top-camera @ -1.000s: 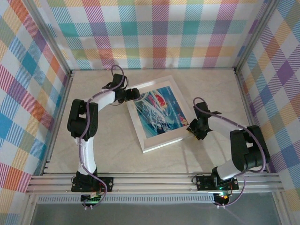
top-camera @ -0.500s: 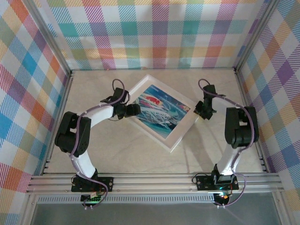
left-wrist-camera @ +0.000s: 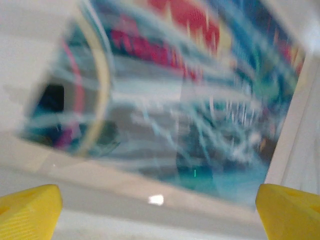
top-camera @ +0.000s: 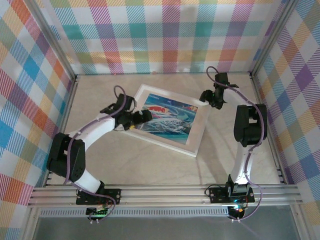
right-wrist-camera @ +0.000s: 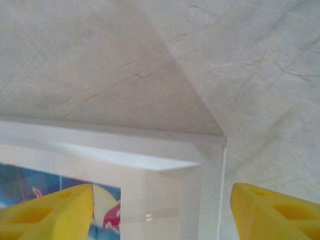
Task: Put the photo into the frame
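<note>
Left hand (top-camera: 141, 116) bent low over swirled glossy photo (top-camera: 170, 119), gaping wide, empty | right hand (top-camera: 205, 96) open, empty, above white moulded frame (top-camera: 195, 143) corner | veined marble-look bench (top-camera: 140, 167)

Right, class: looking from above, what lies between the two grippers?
The frame, photo inside its border, fills the stretch from the left gripper to the right gripper, as the top external view shows.

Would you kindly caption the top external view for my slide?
Left gripper and right gripper flank the frame around the photo.
</note>
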Available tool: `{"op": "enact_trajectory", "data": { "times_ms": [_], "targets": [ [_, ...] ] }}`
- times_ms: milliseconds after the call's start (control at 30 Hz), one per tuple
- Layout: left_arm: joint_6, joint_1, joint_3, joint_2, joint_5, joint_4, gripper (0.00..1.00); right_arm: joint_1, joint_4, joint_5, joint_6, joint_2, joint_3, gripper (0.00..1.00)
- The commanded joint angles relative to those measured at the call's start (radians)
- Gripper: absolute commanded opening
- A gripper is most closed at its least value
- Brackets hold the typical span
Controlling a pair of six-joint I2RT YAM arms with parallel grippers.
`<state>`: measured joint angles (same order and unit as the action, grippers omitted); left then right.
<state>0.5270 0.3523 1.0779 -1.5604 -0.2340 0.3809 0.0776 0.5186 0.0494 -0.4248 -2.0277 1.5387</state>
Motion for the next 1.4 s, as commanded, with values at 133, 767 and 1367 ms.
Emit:
{"op": "enact_trajectory", "data": {
  "times_ms": [133, 767, 1367],
  "targets": [
    [-0.061, -0.239, 0.141, -0.116, 0.128, -0.083, 1.00, 0.027, 0.051, 0.015, -0.015, 0.229, -0.246, 0.77],
    [-0.144, -0.274, 0.183, -0.382, 0.031, -0.094, 0.99, 0.144, -0.016, -0.059, -0.055, 0.178, -0.380, 0.48],
    [-0.079, -0.148, -0.066, -0.132, -0.098, -0.021, 0.97, 0.116, 0.092, 0.002, 0.261, 0.024, -0.088, 0.24]
  ]
}}
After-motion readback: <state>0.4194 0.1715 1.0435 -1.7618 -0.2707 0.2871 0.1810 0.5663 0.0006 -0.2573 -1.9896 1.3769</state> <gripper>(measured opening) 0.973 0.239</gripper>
